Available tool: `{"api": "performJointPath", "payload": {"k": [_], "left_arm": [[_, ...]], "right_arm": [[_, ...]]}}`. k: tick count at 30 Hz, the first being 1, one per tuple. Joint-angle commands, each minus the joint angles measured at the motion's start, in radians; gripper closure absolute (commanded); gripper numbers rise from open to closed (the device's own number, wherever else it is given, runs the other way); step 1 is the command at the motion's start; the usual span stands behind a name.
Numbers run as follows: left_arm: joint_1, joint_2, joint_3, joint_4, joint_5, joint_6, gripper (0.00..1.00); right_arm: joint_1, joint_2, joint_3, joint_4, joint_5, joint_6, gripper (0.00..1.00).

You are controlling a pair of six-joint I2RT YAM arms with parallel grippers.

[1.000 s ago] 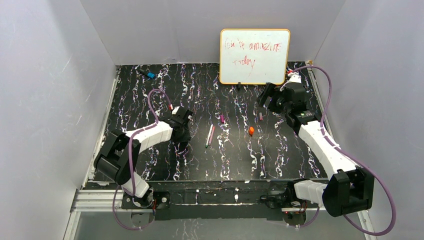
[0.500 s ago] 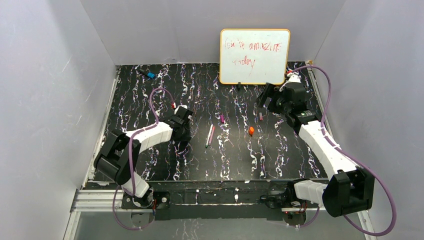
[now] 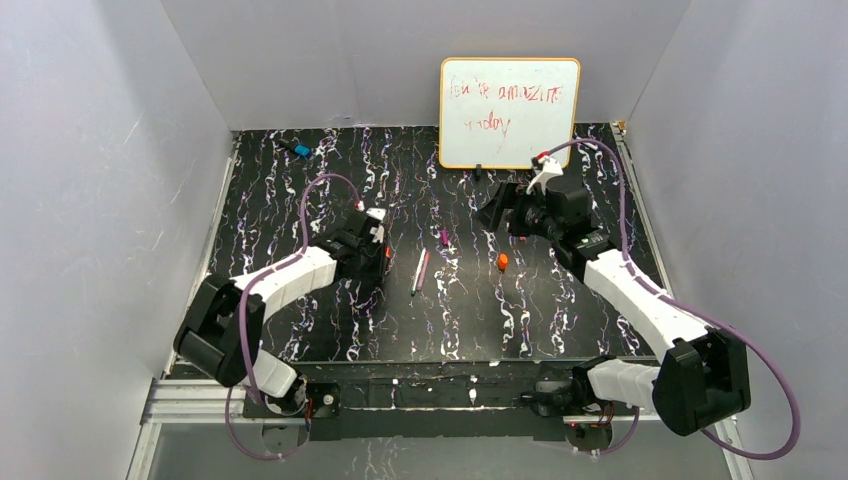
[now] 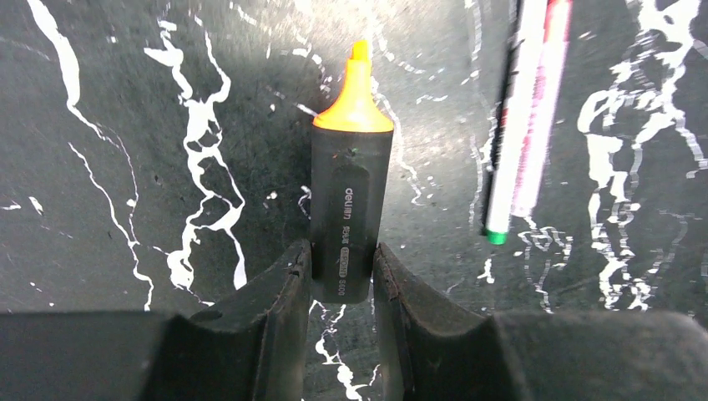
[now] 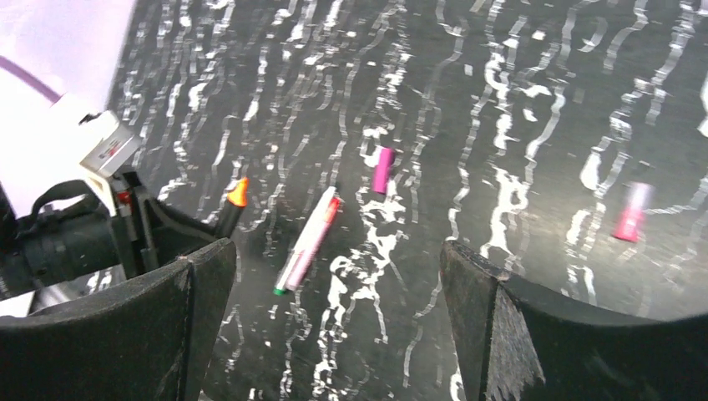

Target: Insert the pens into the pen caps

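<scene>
**Between the left pincer's fingers: black marker, orange nib, gripped at the rear of its barrel**

1. Left pincer (image 4: pixel 341 255). Narrowed onto the black-bodied marker (image 4: pixel 351 188). Both pads touch the rear of the barrel, and the orange nib points away from the wrist. Whether the marker rests on the counter or hangs just above it cannot be told. Judged reason for the hold: gripping the rear leaves the nib end free to enter a cap.

2. Slim white-and-magenta pen (image 4: pixel 522 117). Lies flat to one side of the held marker, apart from it and roughly parallel, its green end toward the pincer. It may be two pens laid together; this cannot be told. Nothing is touching it.

3. Right pincer (image 5: pixel 334 251). Spread wide and holding nothing, it hovers over the counter and faces the left pincer. Judged reason: an open stance suits fetching a cap.
   - Magenta cap (image 5: pixel 382 170): ahead of the fingertips, lying flat near the slim pen's far end.
   - Short pink piece (image 5: pixel 630 213): off to one side, too blurred to class as pen or cap.

4. Orange cap (image 3: pixel 502 261). Lies between the two pincers, nearer the right one. It is the likely partner for the held marker.

5. Counter (image 3: pixel 470 320). Black with white marbled veins, flat.

6. Room. Plain pale walls (image 3: pixel 100 150) stand on three sides. A whiteboard (image 3: pixel 510 100), orange-framed with a red scrawl, is propped at the back. A small blue item (image 3: pixel 301 150) lies well apart from both pincers, at the far corner.
</scene>
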Motion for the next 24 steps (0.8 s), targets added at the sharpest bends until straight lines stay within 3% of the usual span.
{"api": "performJointPath", "payload": {"k": [1,11,24], "left_arm": [[0.000,-0.102,0.009,0.052,0.046,0.030,1.00],[0.000,-0.247,-0.025,0.091,0.096,-0.008,1.00],[-0.003,-0.275,-0.004,0.088,0.106,-0.038,1.00]], "right_arm": [[0.071,0.001,-0.027,0.158,-0.032,0.055,0.01],[0.242,0.151,0.019,0.291,0.033,0.091,0.02],[0.389,0.378,0.165,0.376,0.080,0.096,0.06]]}}
